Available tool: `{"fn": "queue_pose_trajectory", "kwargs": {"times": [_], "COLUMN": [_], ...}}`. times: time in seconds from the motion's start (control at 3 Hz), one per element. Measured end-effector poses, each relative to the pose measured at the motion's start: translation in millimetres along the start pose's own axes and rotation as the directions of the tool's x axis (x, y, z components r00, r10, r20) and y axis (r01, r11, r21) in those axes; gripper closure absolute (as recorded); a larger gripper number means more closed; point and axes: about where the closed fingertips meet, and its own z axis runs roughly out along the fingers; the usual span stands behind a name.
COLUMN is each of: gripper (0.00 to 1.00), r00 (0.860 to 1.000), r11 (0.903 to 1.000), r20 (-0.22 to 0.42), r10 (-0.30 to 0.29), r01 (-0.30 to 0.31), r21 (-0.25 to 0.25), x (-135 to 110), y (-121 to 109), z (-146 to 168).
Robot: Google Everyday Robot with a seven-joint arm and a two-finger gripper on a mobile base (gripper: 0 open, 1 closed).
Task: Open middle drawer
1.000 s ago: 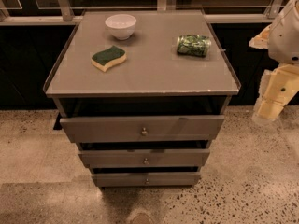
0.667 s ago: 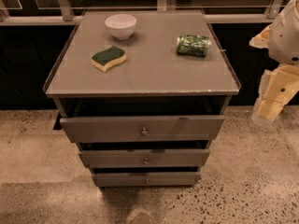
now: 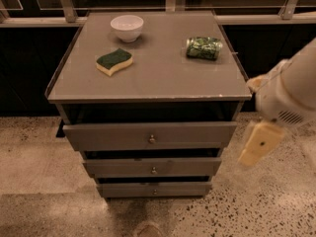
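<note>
Camera view: I see cream gripper hanging right of grey brass-knobbed middle drawer, well apart; grip state can't tell.

My bulky white rounded plastic arm shell, right edge of frame: small dark vent slots along underside. My cream-yellow blocky gripper just below, lower right: one dark round dot.

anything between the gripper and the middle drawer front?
Nothing. Camera view shows the gripper hanging right of the cabinet, beside the middle drawer; only bare speckled floor between them.
</note>
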Motion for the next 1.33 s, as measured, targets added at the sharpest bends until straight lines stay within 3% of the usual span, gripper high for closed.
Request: {"fn": "queue_pose_trajectory", "kwargs": {"times": [0.33,0.67,1.0,1.33], "gripper": [0.0,0.0,0.0,0.0], "r00": [0.99,0.923,0.896,0.894], "r11": [0.9944,0.9911,0.9918,0.9921], "r20": [0.141,0.384,0.444,0.449], "r10": [0.004,-0.012,-0.025,-0.013], "r01": [0.01,0.062,0.078,0.067], "r21": [-0.105,-0.118,-0.102,-0.106], "x": [-14.1,-59.4,-63.1,-63.2], "y": [26.8,10.8,1.4,5.0], "z": [87.8,151.1,188.1,189.7]}}
